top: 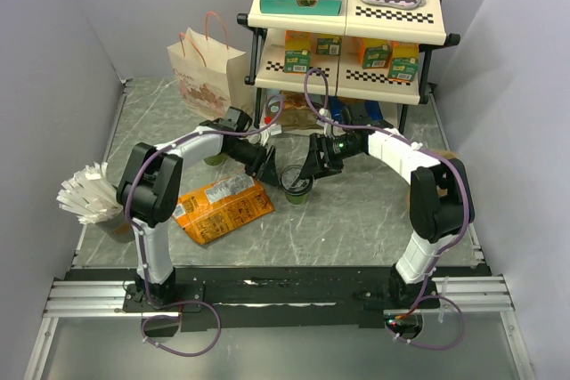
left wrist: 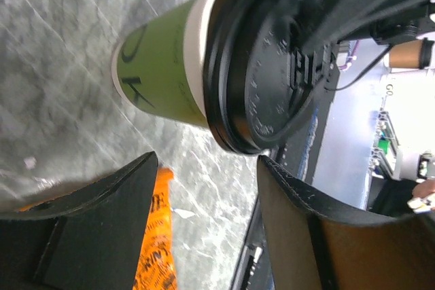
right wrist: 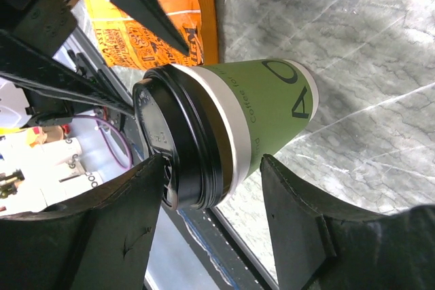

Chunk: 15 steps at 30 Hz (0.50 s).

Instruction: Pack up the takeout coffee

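Black fingers (right wrist: 102, 236) of the right gripper (right wrist: 212, 162) stand wide apart and clamp nothing, straddling the lidded end of the takeout coffee (right wrist: 262, 110), which stands upright on the table (right wrist: 380, 45). Facing it, the left gripper (left wrist: 207, 159) is equally wide and empty, with the takeout coffee just beyond its fingertips, an orange snack bag (left wrist: 158, 236) just beside one finger and a paper bag (top: 209, 68) well behind it.

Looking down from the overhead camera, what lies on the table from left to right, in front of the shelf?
White fanned bundle → orange snack bag → takeout coffee cup, green with a black lid.
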Motion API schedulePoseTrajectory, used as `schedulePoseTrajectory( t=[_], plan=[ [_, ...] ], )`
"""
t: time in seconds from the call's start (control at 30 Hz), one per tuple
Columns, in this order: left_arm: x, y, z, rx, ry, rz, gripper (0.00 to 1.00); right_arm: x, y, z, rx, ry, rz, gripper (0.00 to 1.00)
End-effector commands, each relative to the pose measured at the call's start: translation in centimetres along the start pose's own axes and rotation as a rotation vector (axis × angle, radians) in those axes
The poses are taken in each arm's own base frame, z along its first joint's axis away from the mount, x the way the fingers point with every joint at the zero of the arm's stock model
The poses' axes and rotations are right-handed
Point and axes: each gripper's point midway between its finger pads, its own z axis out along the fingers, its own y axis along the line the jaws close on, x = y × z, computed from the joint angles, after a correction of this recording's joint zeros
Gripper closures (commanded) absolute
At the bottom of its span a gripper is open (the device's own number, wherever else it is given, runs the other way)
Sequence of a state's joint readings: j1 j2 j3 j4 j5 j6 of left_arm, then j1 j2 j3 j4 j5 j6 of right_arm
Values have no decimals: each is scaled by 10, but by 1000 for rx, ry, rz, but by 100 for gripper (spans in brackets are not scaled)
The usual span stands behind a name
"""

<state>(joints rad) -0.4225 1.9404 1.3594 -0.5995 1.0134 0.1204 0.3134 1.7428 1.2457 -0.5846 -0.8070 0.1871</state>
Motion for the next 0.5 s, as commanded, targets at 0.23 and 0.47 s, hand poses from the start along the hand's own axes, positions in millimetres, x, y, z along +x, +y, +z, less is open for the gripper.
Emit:
schedulePoseTrajectory(
  t=[0.23,0.47],
  plan=[
    [-23,-6,8,23,-42,67,35,-7,11,0,-32,-13,-11,33],
    [-29,-19,1,42,-62,83,35,-8,12,0,-40,-14,-11,33]
  ],
)
